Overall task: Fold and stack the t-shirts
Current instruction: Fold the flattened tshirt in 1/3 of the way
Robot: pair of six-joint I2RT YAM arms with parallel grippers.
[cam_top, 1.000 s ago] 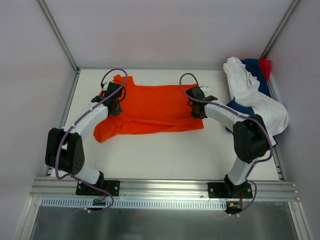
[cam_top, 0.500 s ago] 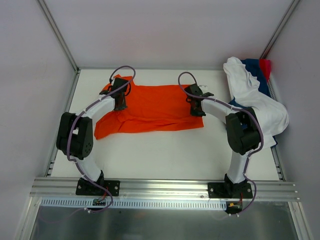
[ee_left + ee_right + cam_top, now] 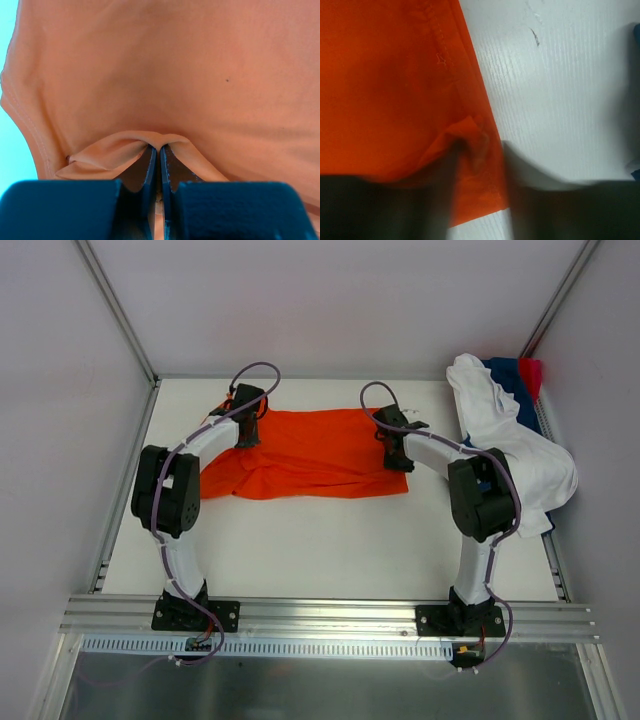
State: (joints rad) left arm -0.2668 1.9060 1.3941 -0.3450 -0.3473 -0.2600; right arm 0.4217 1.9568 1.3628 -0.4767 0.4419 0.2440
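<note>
since half a second ago the left arm point(image 3: 165, 495) has moved its elbow out farther from the base, and the left gripper point(image 3: 247, 420) sits a little farther toward the back edge of the table point(image 3: 330, 540). the orange shirt point(image 3: 300, 450) has drawn out with it: the left sleeve, which hung down toward the near side, now lies higher and flatter. the right gripper point(image 3: 393, 440) has barely shifted, staying at the shirt's right edge.

the orange shirt lies spread across the far middle of the table, between the two grippers, with its long side running left to right. in the left wrist view the jaws are clenched tight on a small ridge of the orange cloth, which puckers up around the fingertips point(image 3: 150, 160). in the right wrist view the jaws are blurred and stand apart, released, with a small raised peak of cloth in the gap just inside the stitched hem; bare table shows right beside it.

the white shirt point(image 3: 500, 430) is heaped at the far right corner, well apart from the orange one. it drapes over the navy shirt point(image 3: 512, 380), and the red-pink shirt point(image 3: 531, 372) peeks out behind them.
</note>
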